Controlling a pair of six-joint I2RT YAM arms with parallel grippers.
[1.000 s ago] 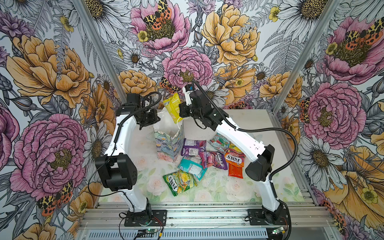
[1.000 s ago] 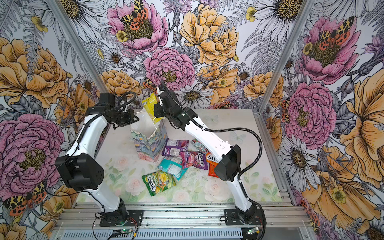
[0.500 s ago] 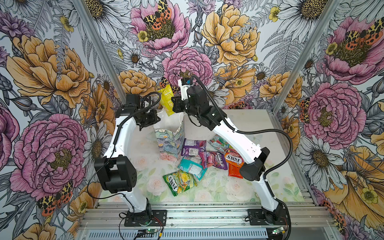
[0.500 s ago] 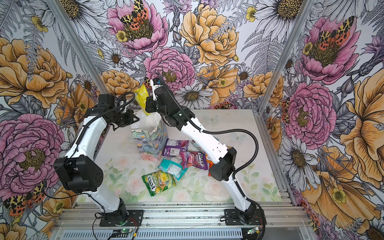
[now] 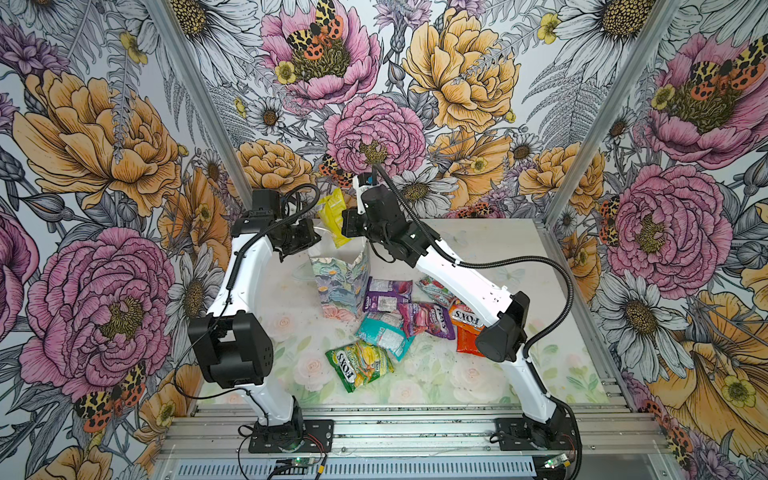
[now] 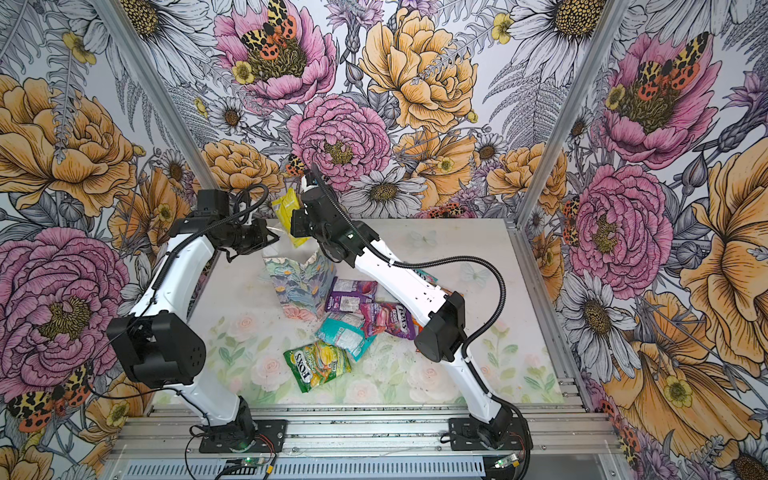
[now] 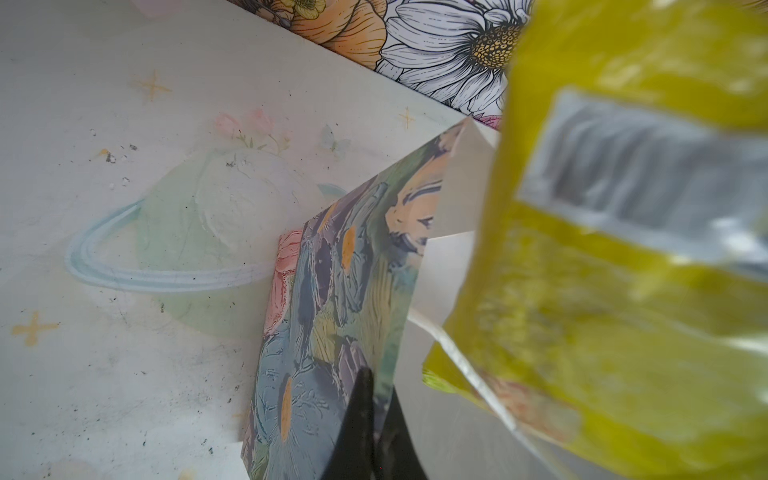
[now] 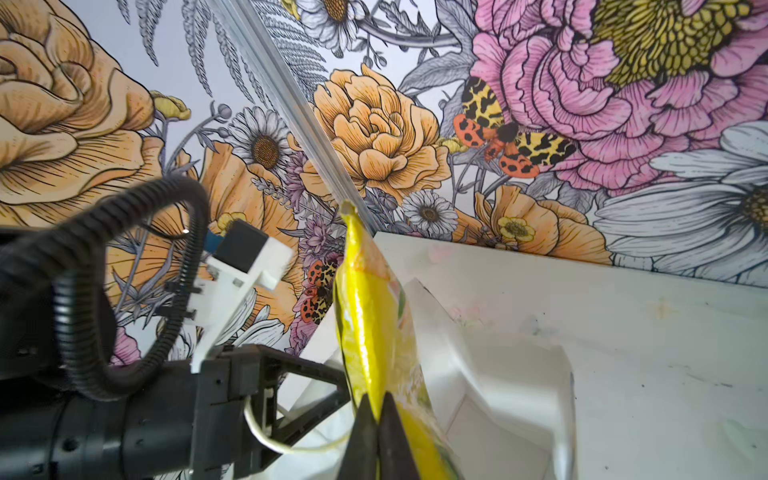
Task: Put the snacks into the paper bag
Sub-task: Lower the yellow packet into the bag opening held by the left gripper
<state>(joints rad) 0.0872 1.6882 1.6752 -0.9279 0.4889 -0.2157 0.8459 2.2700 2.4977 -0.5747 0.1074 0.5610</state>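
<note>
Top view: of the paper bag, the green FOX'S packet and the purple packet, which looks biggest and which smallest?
1. paper bag, though it stands upright, so its top is nearer the camera
2. green FOX'S packet
3. purple packet, clearly smallest

Both arms share one build: glossy white link shells joined by blocky matt-black joint housings. The left arm (image 5: 253, 262) has a bulky black elbow housing (image 5: 232, 353) dotted with small round holes, and the right arm (image 5: 465, 282) has a similar one. A ribbed black conduit (image 5: 571, 303) runs along the right arm, a thinner one along the left. Black base plates (image 5: 320, 432) carry screws and thin red and black wires. A white bracket (image 8: 232, 291) sits at the left wrist. The right gripper (image 8: 376, 415) has slim, tapered black fingers.
</note>
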